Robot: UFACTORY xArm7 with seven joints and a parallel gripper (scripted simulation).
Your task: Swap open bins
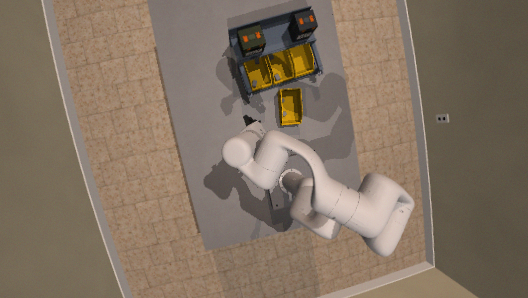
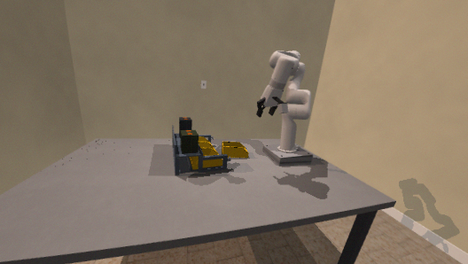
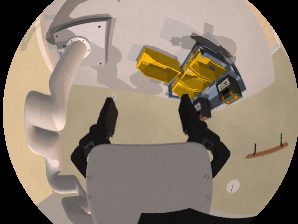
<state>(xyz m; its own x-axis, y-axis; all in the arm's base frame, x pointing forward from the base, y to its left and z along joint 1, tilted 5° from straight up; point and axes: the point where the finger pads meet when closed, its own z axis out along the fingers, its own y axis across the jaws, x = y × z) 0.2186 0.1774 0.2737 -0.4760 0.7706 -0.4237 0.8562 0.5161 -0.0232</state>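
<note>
The blue-grey shelf (image 1: 272, 41) (image 2: 176, 166) holds three yellow bins side by side. The right bin (image 1: 303, 59) (image 3: 184, 91) shows no parts. The middle bin (image 1: 284, 66) and the left bin (image 1: 258, 74) each show a grey part. Another yellow bin (image 1: 291, 106) (image 2: 235, 151) (image 3: 159, 65) stands on the table in front of the shelf, with small grey parts inside. My gripper (image 2: 267, 111) (image 3: 147, 102) is open with nothing between its fingers. It hangs high above the table, between the shelf and the arm's base, away from all bins.
Two dark boxes with orange marks, one greenish (image 1: 251, 41) (image 2: 190, 142) (image 3: 229, 91) and one black (image 1: 303, 25) (image 2: 185, 124) (image 3: 202, 108), stand on the shelf's upper board behind the bins. The arm's base plate (image 2: 290, 157) (image 3: 95, 55) is on the table.
</note>
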